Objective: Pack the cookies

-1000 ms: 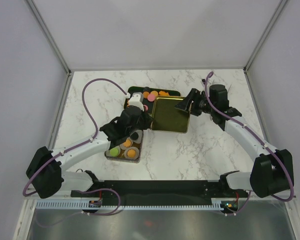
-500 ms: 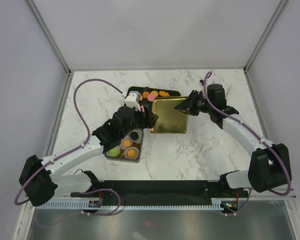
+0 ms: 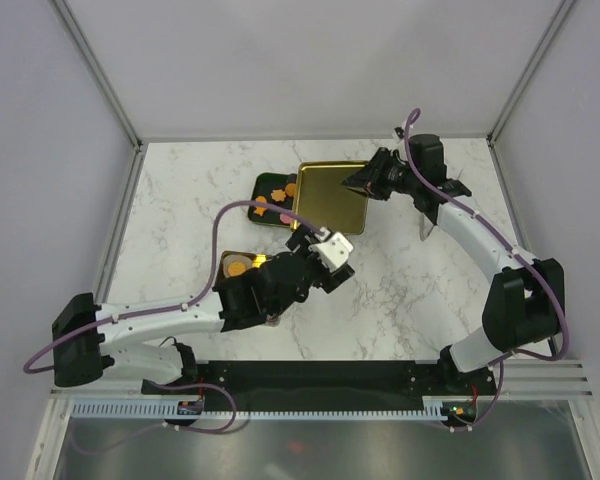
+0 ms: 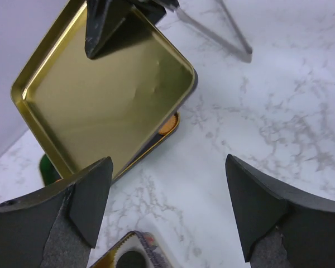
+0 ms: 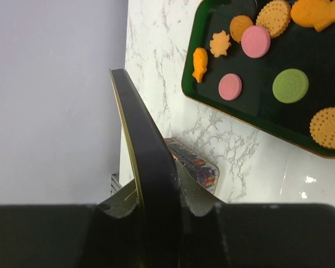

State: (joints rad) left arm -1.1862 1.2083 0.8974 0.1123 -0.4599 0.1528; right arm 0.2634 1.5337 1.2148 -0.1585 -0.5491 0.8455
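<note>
Many cookies the lid hides overhead show from the right wrist.

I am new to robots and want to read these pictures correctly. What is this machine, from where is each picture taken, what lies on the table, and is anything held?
These are two robot arms fixed at the table's near edge. Each ends in a two-finger gripper. The wide picture comes from a fixed camera above. The other two come from small cameras on the wrists, so each shows its own fingers. On the marble table lie a green tray of small orange, pink and green cookies and a tin. The right gripper pinches the edge of a gold lid, which partly covers the tray. The left gripper is open and empty.
</note>
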